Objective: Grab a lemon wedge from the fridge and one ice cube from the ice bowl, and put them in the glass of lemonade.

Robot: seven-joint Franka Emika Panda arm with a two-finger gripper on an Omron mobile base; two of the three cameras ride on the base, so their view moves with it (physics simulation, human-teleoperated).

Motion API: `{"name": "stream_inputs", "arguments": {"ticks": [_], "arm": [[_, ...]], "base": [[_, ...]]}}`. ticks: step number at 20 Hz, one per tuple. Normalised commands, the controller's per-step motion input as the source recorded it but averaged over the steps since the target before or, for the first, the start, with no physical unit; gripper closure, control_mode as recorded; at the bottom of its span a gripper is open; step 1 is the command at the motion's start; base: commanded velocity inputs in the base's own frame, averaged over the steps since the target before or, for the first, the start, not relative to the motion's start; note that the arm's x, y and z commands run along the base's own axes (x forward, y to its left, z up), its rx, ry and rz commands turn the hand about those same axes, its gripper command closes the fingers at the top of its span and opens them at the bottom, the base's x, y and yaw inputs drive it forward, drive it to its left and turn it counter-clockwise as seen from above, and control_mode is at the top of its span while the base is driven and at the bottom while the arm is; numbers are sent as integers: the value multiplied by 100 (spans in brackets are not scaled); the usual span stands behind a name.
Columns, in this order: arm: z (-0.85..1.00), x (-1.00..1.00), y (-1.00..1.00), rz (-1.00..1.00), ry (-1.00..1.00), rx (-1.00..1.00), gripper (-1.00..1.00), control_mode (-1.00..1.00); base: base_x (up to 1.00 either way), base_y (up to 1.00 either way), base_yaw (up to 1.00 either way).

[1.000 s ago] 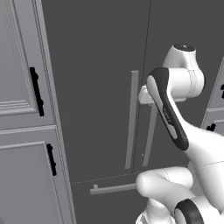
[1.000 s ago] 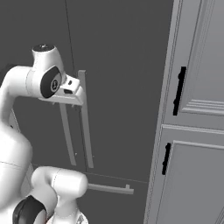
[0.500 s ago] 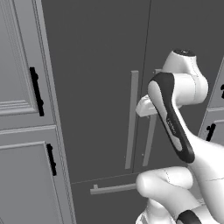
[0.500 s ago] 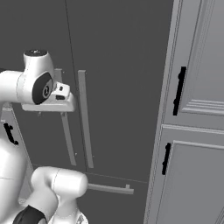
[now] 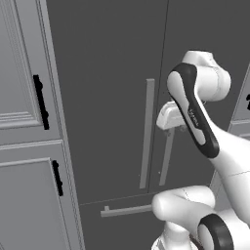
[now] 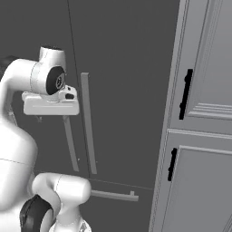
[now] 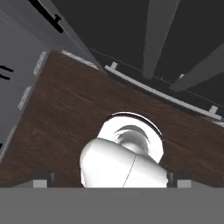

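The fridge (image 5: 107,73) stands straight ahead, both dark grey doors shut, as also seen in the right base view (image 6: 122,54). Its two light grey bar handles (image 5: 146,134) hang side by side at the door seam, above the bottom drawer handle (image 5: 127,211). My gripper (image 5: 169,131) hovers above my own base, well short of the fridge doors, pointing down at the floor. It is open and holds nothing, its fingertips (image 7: 41,181) far apart. The lemon wedge, ice bowl and glass of lemonade are out of view.
Pale panelled cabinets with black handles flank the fridge, one on the left (image 5: 29,122) and one on the right (image 6: 204,113). Below the hand lies a dark wooden floor (image 7: 65,122), with the drawer handle (image 7: 162,94) at its far edge.
The wrist has turned and the forearm has swung up, so the hand now points down above my own base. The jaws stayed open.
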Motion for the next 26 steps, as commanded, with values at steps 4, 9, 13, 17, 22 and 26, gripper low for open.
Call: {"name": "stream_inputs", "arguments": {"ticks": [4, 9, 13, 17, 22, 26], "arm": [[-2, -10, 1, -47, 21, 0, -100, -100], [-2, -25, 5, -11, 9, -1, -100, -100], [-12, -33, 5, 0, 20, 0, -100, -100], [-1, -12, 0, 1, 0, 0, -100, 100], [0, 0, 0, 0, 0, 0, -100, 100], [0, 0, 0, 0, 0, 0, -100, 100]], "base": [[0, 0, 0], [0, 0, 0], [0, 0, 0], [-29, 47, 37], [-2, 51, 75], [19, 49, 73]]}}
